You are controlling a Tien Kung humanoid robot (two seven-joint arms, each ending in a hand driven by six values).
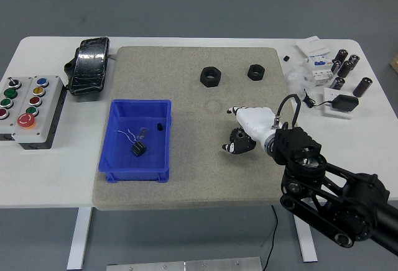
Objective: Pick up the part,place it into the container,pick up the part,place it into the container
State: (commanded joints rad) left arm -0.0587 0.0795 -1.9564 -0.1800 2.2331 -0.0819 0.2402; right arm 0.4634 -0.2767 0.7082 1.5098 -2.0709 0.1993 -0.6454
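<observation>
Across the head view, surface: I see a white table (pixel 186 44) on a grey floor, with a beige felt mat (pixel 199 159) covering its middle.
Left side: a two-part button box (pixel 28 103) and a black wrapped pack (pixel 89 66) sit off the mat.
Right side: I make out dark cylinders (pixel 348 72), a white breaker-like block (pixel 318 59) and a small black unit on a cable (pixel 344 103).
Container: the blue bin (pixel 121 168) rests on the mat's left part.
Part in bin: a small black toothed piece (pixel 138 150) lies on the bin floor beside thin wires, with a tiny black bit (pixel 160 126) near it.
Parts on mat: two black hex nuts (pixel 211 76) and (pixel 255 71) lie near the far edge, well apart from the bin.
Right hand (pixel 244 131): white, over the mat right of the bin, fingers curled downward around a dark gear (pixel 239 138); I cannot tell how firmly.
</observation>
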